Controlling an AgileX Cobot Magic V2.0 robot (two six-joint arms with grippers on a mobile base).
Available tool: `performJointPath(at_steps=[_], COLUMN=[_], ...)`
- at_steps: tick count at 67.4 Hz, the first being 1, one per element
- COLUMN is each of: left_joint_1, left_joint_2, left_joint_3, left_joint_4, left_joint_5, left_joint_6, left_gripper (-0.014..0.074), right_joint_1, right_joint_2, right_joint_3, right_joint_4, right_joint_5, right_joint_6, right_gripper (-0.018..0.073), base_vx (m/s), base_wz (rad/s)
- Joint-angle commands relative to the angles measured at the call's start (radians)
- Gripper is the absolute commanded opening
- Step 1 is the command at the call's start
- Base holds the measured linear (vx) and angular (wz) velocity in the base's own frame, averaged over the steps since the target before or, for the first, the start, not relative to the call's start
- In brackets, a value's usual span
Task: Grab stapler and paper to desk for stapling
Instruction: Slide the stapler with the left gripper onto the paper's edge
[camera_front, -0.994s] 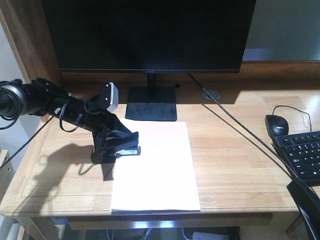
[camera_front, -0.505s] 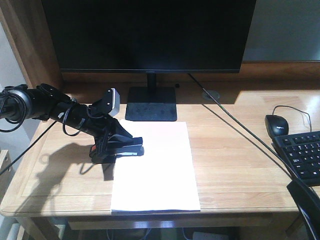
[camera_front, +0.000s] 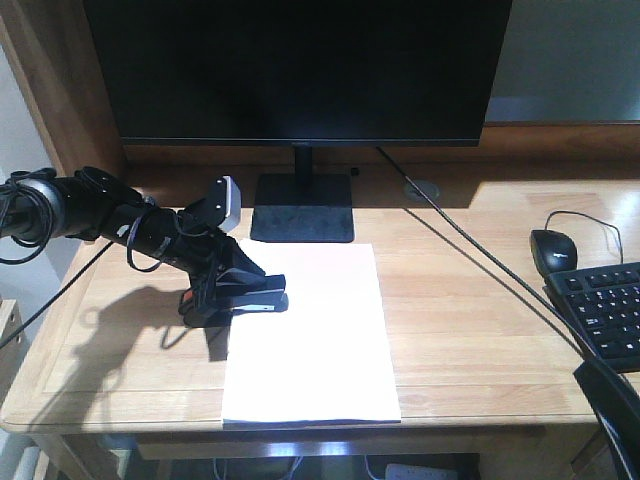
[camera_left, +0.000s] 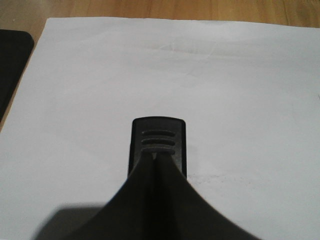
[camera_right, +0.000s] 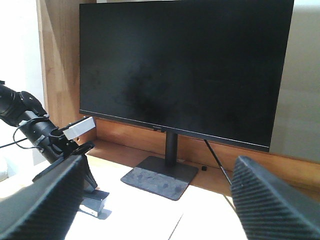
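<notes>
Front-facing view: left fingers (camera_front: 232, 290) pinch the stapler (camera_front: 258, 297) on the paper (camera_front: 310, 340); right wrist view: right fingers (camera_right: 150, 200) spread wide.

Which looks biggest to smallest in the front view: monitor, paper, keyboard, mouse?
1. Monitor, by far the largest.
2. Paper.
3. Keyboard, though the frame edge crops it, so its full size is unsure.
4. Mouse, smallest.
</notes>
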Motion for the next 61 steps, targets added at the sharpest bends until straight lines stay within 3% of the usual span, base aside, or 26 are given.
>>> performJointPath(at_steps=[1, 15, 25, 32, 61], left_joint_1=[-0.008, -0.01, -0.034, -0.047, -0.05], left_joint_2=[-0.036, -0.036, -0.036, -0.036, -0.038], left_joint_3=[-0.013, -0.013, -0.013, -0.013, -0.013], left_joint_4=[0.04, 0.046, 0.124, 0.167, 0.171], left_joint_5=[-0.022, -0.022, -0.022, -0.051, -0.049], left_joint_6=[-0.023, -0.023, -0.027, -0.071, -0.102], left_gripper=[-0.0006, -0.0006, -0.0006, -0.0006, -0.0006], right_joint_1=[-0.002, -0.002, -0.002, -0.002, -0.002], right_joint_2=[0.01, 0.01, 0.01, 0.01, 0.01], right_joint_3=[-0.028, -0.028, -0.028, -0.028, -0.028], right_joint_4=[-0.058, -0.058, -0.058, -0.058, -0.058], right_joint_5=[0.015, 0.015, 0.015, 0.015, 0.015], right_joint_6=[-0.012, -0.012, -0.012, -0.012, -0.012], right_gripper=[0.0582, 0.0582, 0.0582, 0.0582, 0.0582], base_vx=[0.0, 0.0, 0.0, 0.0, 0.0], base_wz=[0.0, 0.0, 0.0, 0.0, 0.0])
